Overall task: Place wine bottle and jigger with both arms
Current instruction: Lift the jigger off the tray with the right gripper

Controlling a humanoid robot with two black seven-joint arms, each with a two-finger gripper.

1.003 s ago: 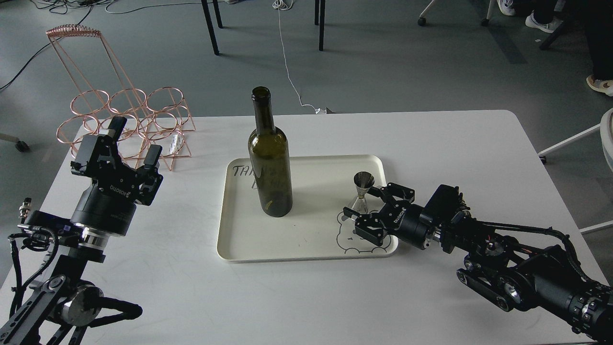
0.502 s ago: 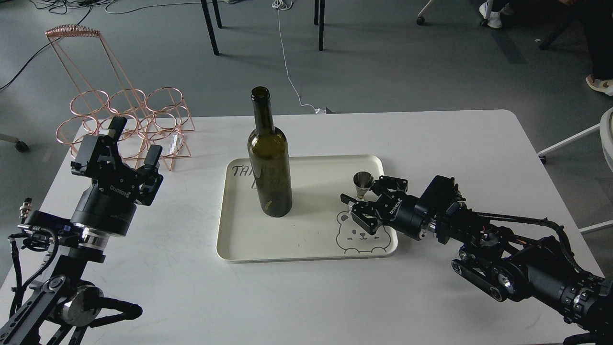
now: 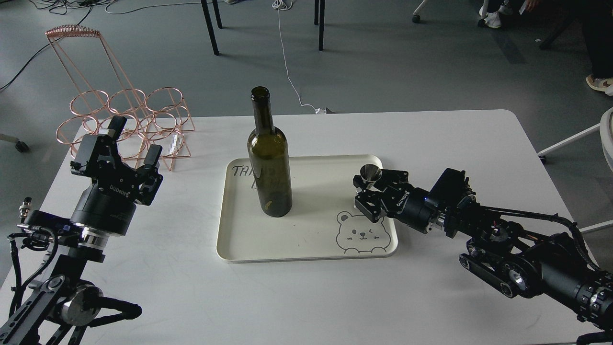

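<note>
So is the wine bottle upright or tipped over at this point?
Upright. The wine bottle stands on its base in the cream tray, open mouth pointing up, with neither gripper touching it.

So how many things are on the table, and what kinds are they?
Bottle: 1
Jigger: 1, in the right claw
Tray: 1
Wire rack: 1
Total: 4

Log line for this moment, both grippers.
right gripper: shut on jigger | left gripper: open, idle | wine bottle: upright on tray
</note>
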